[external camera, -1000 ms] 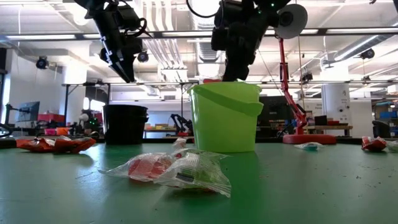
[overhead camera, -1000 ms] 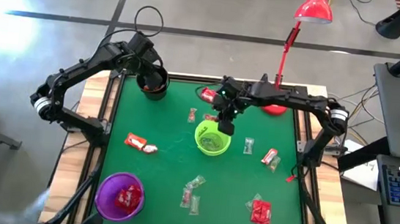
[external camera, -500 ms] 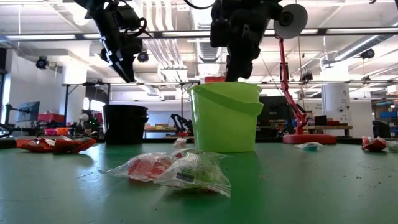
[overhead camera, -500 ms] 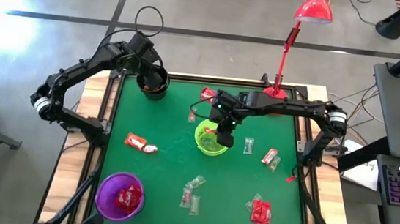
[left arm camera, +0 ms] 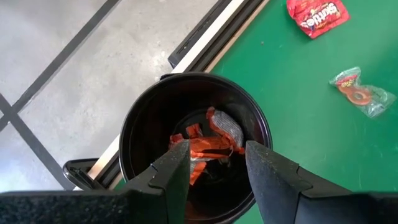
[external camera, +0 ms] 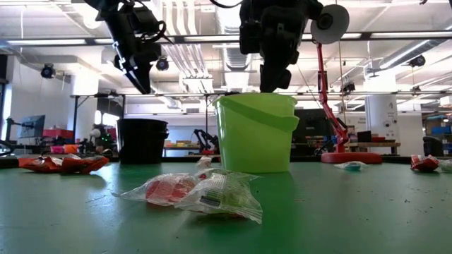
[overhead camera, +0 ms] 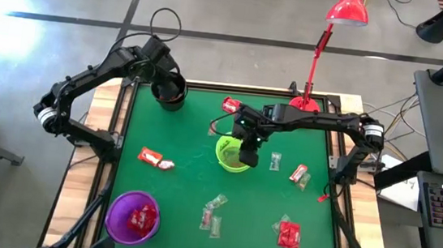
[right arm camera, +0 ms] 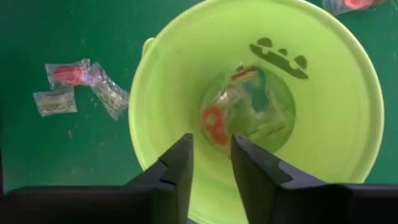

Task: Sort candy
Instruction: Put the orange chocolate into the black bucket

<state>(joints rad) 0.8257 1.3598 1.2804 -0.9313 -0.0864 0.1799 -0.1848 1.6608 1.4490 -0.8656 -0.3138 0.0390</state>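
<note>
The candy lies scattered over the green desk — a cluster of clear-wrapped pieces near the middle of the front edge, red packets toward the front right corner, a red packet with a pale piece near the left edge, two more pieces toward the right edge, and a red packet by the back edge. Some is already in cups: clear-wrapped sweets sit at the bottom of the green cup in the middle of the desk, orange-red wrappers lie in the black cup at the back left corner, and a red packet lies in the purple cup at the front left corner.

The right claw hangs directly over the green cup, its fingers a little apart and gripping nothing. The left claw hovers above the black cup — fingers spread, empty. A red lamp stands at the back edge.
</note>
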